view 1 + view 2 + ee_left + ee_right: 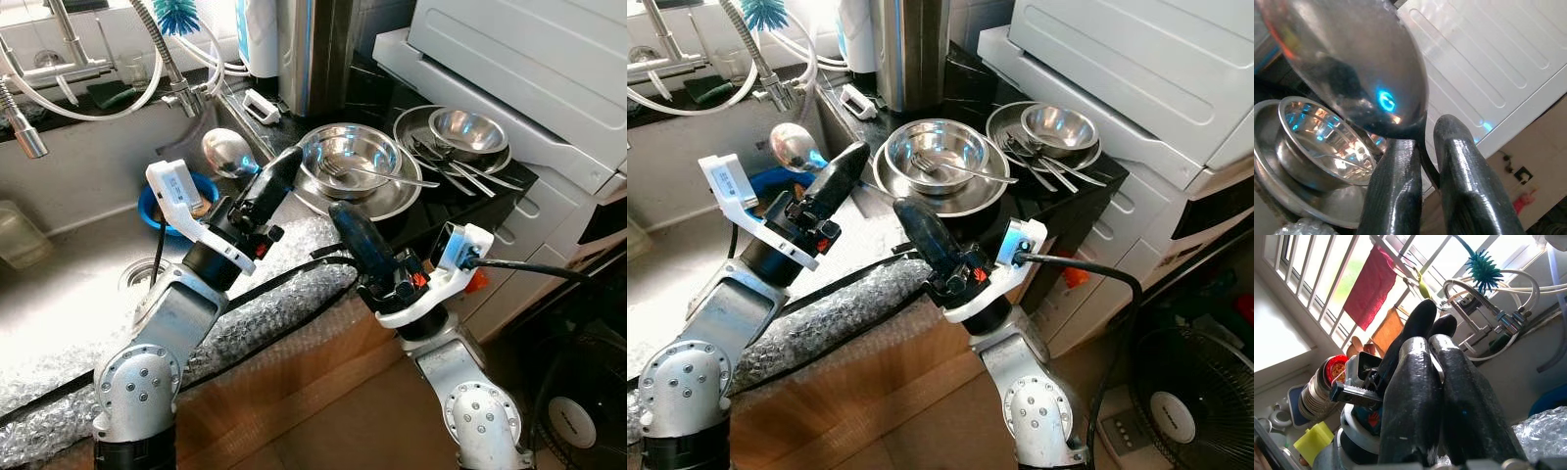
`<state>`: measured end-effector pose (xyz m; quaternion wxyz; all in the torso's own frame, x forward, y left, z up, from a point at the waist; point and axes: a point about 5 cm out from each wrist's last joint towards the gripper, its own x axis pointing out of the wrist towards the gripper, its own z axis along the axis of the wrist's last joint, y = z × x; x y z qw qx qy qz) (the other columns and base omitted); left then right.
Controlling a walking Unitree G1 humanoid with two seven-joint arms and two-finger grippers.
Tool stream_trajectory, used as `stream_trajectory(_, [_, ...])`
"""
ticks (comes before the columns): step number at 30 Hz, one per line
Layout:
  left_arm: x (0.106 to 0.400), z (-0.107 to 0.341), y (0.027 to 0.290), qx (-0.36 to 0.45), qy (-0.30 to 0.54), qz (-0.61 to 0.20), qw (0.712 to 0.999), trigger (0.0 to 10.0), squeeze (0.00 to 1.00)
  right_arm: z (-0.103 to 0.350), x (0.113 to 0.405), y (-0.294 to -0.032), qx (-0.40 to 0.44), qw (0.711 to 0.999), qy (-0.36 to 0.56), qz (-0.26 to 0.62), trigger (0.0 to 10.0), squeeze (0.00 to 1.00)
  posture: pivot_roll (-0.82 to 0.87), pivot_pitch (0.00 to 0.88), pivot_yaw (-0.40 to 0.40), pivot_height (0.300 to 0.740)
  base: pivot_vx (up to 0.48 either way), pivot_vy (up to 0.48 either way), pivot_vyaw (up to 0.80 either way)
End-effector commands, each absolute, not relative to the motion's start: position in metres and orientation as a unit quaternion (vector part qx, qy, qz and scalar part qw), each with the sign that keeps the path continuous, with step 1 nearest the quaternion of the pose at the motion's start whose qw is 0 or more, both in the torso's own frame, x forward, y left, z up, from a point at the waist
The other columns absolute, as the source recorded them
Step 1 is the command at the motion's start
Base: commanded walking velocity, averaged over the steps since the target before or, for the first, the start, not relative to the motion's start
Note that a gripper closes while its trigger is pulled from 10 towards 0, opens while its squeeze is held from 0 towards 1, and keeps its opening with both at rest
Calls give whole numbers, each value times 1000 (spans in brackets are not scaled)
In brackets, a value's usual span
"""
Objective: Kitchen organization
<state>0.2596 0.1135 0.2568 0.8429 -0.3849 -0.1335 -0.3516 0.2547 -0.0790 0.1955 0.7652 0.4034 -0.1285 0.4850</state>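
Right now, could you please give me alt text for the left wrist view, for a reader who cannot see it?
The left gripper pinches the thin handle of a large steel ladle, its shiny bowl looming close to the camera. Behind it, a steel bowl sits on a steel plate, beside a white ribbed appliance.

Steel ladle (1352, 63): shiny silver w/ blue glint; steel bowl (350, 157), fork (377, 176), plates (387, 201) same silver. Left gripper (277, 174) & right gripper (351, 227) fingers black, mounts white, arms silver. Sink dish (157, 208) blue. Bubble wrap (284, 294) clear, dotted texture. Bottle brush (1484, 269) teal. Hanging cloths (1371, 286) red, orange. Counter (460, 201) black. Appliance (529, 69) white, ribbed
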Motion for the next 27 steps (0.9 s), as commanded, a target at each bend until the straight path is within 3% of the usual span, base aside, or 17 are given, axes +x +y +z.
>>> stream_trajectory(1, [261,267,124,-383,-166,-326,848,0,0,191,255,-84,394,780,-121,470,10000,0,85,125,-38,740,0,0,0])
stream_trajectory(2, [261,268,125,-386,-168,-325,847,0,0,191,255,-84,394,781,-121,469,10000,0,87,125,-38,740,0,0,0])
stream_trajectory(3, [261,268,125,-383,-166,-325,849,0,0,190,256,-85,395,784,-120,464,10000,718,87,125,-38,740,0,0,0])
stream_trajectory(4, [261,268,126,-380,-164,-324,851,0,0,189,258,-86,395,789,-118,456,10000,1000,87,125,-39,740,0,0,0])
stream_trajectory(17, [272,285,155,-447,-226,-243,831,0,0,185,266,-90,392,808,-115,424,10000,1000,83,113,-40,740,0,0,0])
stream_trajectory(20, [273,290,164,-448,-243,-215,833,0,0,185,266,-90,390,811,-116,421,10000,1000,82,111,-39,740,0,0,0])
stream_trajectory(21, [276,290,168,-425,-245,-191,850,0,0,185,266,-90,387,813,-114,420,10000,1000,82,111,-39,740,0,0,0])
stream_trajectory(22, [280,291,175,-347,-251,-139,893,353,0,185,267,-91,377,820,-113,416,10000,412,80,110,-40,740,0,0,0])
stream_trajectory(23, [281,292,177,-319,-253,-123,905,353,0,185,267,-91,375,822,-113,414,10000,412,80,110,-40,740,0,0,0])
stream_trajectory(24, [281,294,179,-260,-259,-100,925,5490,0,186,268,-93,371,827,-115,408,10000,0,80,110,-40,740,0,0,0])
stream_trajectory(25, [282,298,181,-223,-269,-84,933,10000,0,188,271,-97,359,838,-121,392,10000,0,75,113,-41,740,0,0,0])
stream_trajectory(27, [282,304,184,-179,-283,-67,940,10000,0,191,276,-102,351,852,-127,368,10000,0,71,116,-41,740,0,0,0])
